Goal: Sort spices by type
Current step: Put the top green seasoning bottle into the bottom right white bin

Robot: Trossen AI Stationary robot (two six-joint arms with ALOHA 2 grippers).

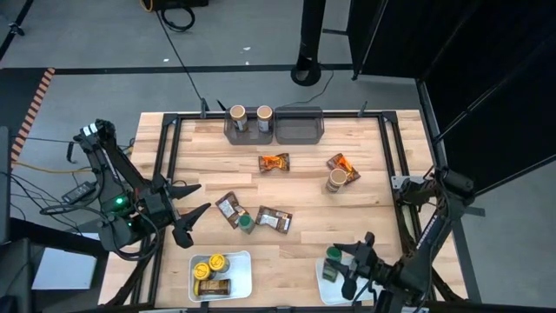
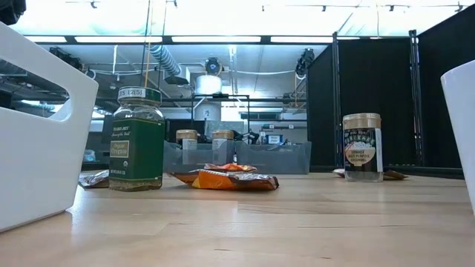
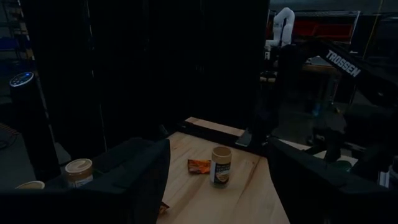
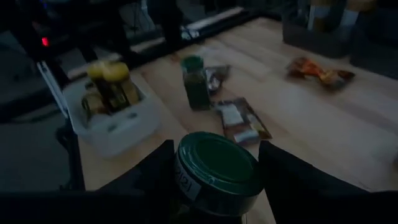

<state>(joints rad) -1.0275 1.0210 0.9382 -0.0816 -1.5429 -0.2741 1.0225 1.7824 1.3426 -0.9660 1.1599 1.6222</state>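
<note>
The right gripper [image 1: 354, 261] clasps a green-lidded jar [image 4: 216, 167] over the right white tray [image 1: 323, 287], seemingly about to set it down. Next it must release. The left gripper [image 1: 193, 223] waits, fingers spread, near the loose packets [image 1: 274, 219].

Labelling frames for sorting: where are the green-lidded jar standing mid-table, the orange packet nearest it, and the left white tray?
green-lidded jar [image 2: 136, 141], low view, its label.
orange packet [image 1: 274, 163], high view, its middle.
left white tray [image 1: 241, 280], high view, its bare floor.
</note>
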